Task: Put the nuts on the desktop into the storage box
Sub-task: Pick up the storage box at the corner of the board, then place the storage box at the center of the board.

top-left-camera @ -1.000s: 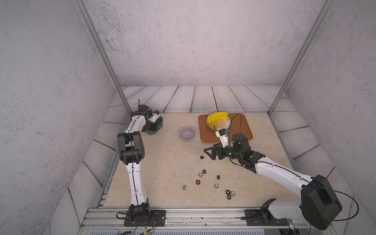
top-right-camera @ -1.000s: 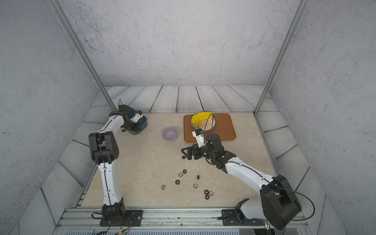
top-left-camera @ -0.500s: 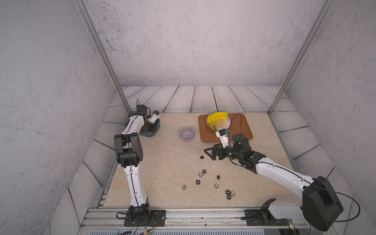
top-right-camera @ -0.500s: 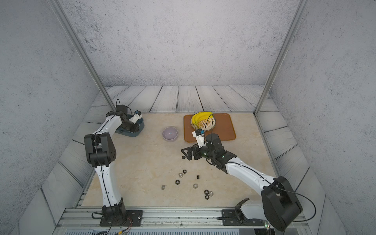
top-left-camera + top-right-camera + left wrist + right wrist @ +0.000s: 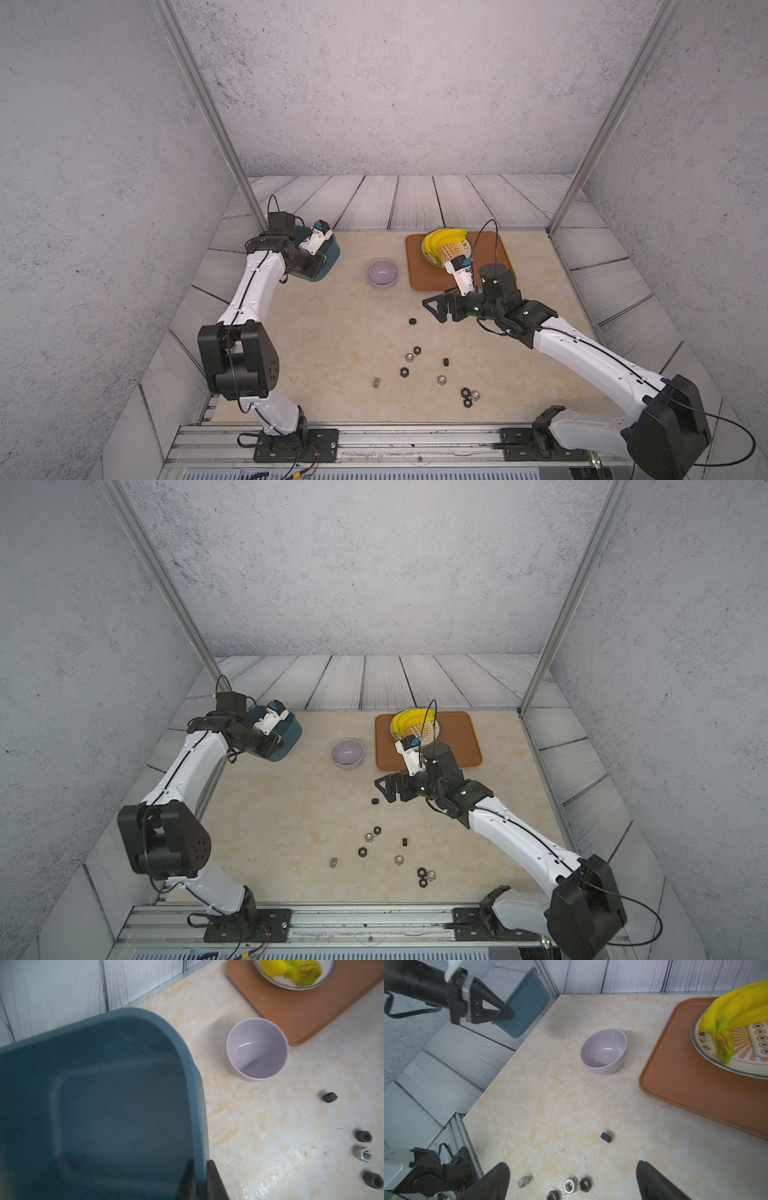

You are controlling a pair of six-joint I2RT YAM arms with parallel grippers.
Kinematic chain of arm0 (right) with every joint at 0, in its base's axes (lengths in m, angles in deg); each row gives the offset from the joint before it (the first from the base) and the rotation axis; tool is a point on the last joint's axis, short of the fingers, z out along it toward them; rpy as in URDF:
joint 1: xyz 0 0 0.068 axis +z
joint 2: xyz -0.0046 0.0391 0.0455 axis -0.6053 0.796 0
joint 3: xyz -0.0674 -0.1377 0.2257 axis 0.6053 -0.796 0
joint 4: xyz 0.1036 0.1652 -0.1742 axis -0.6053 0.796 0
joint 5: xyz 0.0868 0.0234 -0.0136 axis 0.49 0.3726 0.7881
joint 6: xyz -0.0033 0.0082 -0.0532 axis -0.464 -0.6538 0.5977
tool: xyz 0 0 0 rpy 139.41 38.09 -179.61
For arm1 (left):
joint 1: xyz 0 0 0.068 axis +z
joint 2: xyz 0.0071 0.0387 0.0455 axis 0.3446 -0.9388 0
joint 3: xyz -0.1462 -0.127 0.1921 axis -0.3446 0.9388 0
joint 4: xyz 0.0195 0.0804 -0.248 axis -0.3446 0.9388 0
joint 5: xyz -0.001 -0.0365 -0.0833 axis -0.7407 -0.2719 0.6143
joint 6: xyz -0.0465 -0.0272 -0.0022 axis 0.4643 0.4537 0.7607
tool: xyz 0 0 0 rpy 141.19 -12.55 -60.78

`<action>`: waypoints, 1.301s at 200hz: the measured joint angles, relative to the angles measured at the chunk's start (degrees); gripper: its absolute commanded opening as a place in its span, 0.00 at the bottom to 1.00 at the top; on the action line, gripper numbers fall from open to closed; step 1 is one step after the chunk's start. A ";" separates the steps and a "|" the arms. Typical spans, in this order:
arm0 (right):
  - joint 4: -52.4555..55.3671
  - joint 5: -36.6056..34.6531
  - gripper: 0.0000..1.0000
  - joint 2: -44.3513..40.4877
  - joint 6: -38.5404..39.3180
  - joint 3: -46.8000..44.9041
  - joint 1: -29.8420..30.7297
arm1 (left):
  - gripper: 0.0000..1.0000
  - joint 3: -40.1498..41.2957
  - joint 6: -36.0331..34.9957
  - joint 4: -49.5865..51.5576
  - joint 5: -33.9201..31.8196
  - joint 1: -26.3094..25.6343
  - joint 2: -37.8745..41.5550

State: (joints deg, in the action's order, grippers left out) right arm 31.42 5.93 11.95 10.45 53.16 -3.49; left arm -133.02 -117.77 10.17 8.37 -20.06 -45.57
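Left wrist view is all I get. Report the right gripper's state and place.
Observer: The right gripper is open and empty, hovering above the desktop just off the tray's near edge.
Operator: Count the loose nuts.
Observer: Ten nuts lie on the desktop in both top views.
Operator: Confirm the box is off the desktop.
Observer: The right wrist view shows the box lifted and tilted, its rim pinched by the left gripper.
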 measured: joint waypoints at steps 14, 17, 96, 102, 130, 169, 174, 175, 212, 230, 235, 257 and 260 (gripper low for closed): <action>3.69 -1.64 0.99 0.00 0.68 1.95 0.07 | 0.00 1.51 -0.04 0.07 0.07 -1.95 3.67; 4.57 -2.14 0.99 0.00 0.74 2.40 0.07 | 0.00 1.70 -0.07 0.13 0.09 -2.34 4.28; 23.98 -21.05 0.99 -0.42 -0.22 10.08 0.09 | 0.00 2.64 -0.24 2.84 -0.61 -19.67 11.45; 25.14 -22.18 0.99 -0.87 -0.63 10.05 0.09 | 0.00 2.62 -0.26 2.95 -0.92 -21.22 11.45; 30.62 -27.67 0.99 -4.37 -3.48 9.40 0.09 | 0.00 2.43 -1.16 3.28 -2.93 -28.83 11.19; 38.14 -37.59 0.99 -10.73 -8.55 6.82 0.09 | 0.00 -0.46 -2.60 4.28 -6.69 -39.04 6.36; 39.17 -39.08 0.99 -11.63 -9.51 6.47 0.09 | 0.00 -0.90 -2.60 4.37 -6.99 -40.15 5.51; 39.41 -39.50 0.99 -11.85 -9.84 6.38 0.09 | 0.00 -1.03 -2.62 4.37 -7.10 -40.46 5.27; 47.52 -51.87 0.99 -18.88 -20.06 4.74 -0.39 | 0.00 -4.48 -3.45 4.70 -8.68 -48.37 -0.79; 51.15 -55.98 0.99 -21.68 -24.39 4.70 -0.74 | 0.00 -5.20 -4.20 4.50 -9.14 -51.87 -3.15; 52.06 -56.87 0.99 -22.14 -25.40 4.70 -0.83 | 0.00 -5.29 -4.39 4.33 -9.20 -52.72 -3.87; 55.89 -60.19 0.99 -23.71 -29.38 4.94 -1.01 | 0.00 -5.49 -4.72 2.73 -9.40 -55.93 -7.80; 56.41 -60.65 0.99 -23.91 -29.88 5.03 -1.01 | 0.00 -5.70 -4.70 2.62 -9.51 -56.35 -8.63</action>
State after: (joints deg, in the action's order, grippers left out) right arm 87.84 -54.72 -11.97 -19.43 58.19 -4.50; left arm -138.73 -122.47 12.79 -1.14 -76.40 -54.20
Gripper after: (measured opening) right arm 0.993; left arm 0.098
